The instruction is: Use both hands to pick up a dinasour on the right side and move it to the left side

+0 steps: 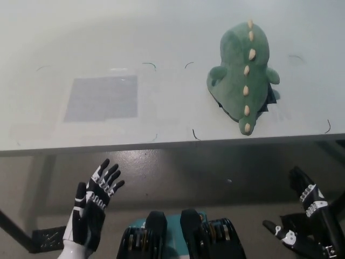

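So, from the head view we see the dinosaur [243, 75] lying belly-down on the right part of the bench [161, 43], its row of pale back spikes running from the far end toward the near edge. It is a green plush, and something dark sticks out from under its near side; we cannot tell what that is. The tail end sits close to the front edge of the bench.

Further left on the bench we see a grey rectangular patch [102, 97], well apart from the dinosaur. A few thin dark curved marks are scattered on the surface between and around them.

Our left hand [92, 208] is at lower left, below the bench edge and not over the surface. Its fingers are spread and pointing up and away from us, and it holds nothing. It touches neither the bench nor the toy.

Our right hand [304, 216] is at lower right, also below the bench edge, clear of the dinosaur. Its fingers are splayed apart, nothing between them.

Both hands are well apart from the dinosaur, which rests untouched.
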